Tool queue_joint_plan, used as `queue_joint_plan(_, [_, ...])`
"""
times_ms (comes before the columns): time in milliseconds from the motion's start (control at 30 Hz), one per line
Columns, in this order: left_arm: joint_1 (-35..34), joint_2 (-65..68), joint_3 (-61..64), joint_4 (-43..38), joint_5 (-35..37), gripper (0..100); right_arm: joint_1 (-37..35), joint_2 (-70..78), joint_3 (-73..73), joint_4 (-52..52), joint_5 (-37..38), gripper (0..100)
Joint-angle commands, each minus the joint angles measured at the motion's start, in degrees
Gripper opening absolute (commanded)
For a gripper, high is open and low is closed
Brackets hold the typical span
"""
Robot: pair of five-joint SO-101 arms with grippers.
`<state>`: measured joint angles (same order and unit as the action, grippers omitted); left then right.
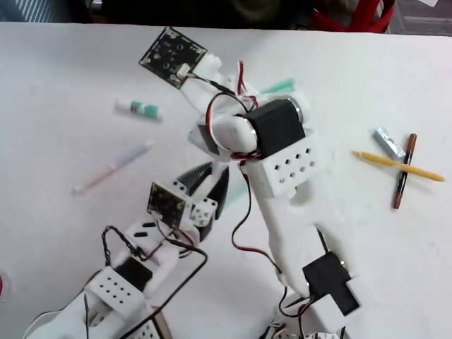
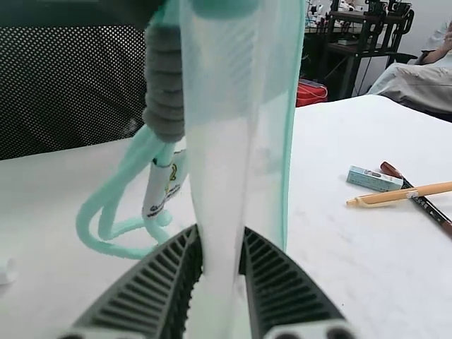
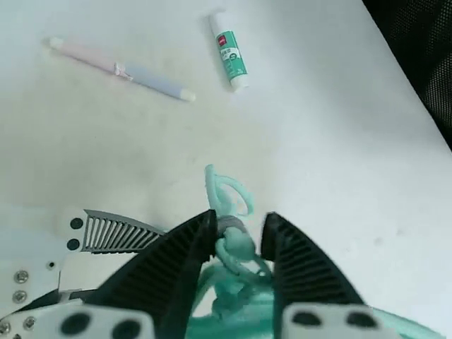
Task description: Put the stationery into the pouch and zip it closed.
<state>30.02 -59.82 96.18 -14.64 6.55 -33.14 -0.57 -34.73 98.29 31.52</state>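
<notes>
Above table centre | left gripper [image 2: 220, 241] pinching pouch [image 2: 233, 106] fabric | right gripper [image 3: 240, 220] pinching its corded top

The pouch [image 2: 233, 106] stretches over the middle of the table [image 1: 63, 70], one end pinched in the left gripper [image 2: 220, 247] and the cord end between the jaws of the right gripper [image 3: 236, 236]. On the left side lie a glue stick [image 1: 138, 108], farther back, and a marker [image 1: 113, 167], nearer the arms (the two well apart). On the right side a pencil [image 1: 378, 159] lies across a pen [image 1: 400, 191], with an eraser [image 1: 388, 143] just behind the pencil.
</notes>
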Motion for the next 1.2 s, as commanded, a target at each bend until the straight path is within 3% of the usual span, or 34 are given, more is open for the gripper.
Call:
queue_joint_plan(0, [1.5,1.8,0.2,1.7,0.3,3,2.3,-0.7,0.0,0.3,2.7,4.2])
queue_joint_plan(267, [1.5,1.8,0.2,1.6,0.3,3,11.4,-0.7,-0.9,0.2,2.9,1.8])
queue_joint_plan(567, [1.5,1.8,0.2,1.6,0.3,3,12.7,-0.7,-13.1,0.3,-1.2,1.8])
queue_joint_plan(933, [1.5,1.8,0.2,1.7,0.3,3,18.9,-2.8,-7.3,0.4,-1.8,1.8])
queue_joint_plan(1100, [1.5,1.8,0.2,1.7,0.3,3,14.3,-9.7,-6.0,0.4,-6.2,3.2])
queue_joint_plan(1167, [1.5,1.8,0.2,1.7,0.3,3,10.7,-11.8,-5.4,0.4,-11.3,12.3])
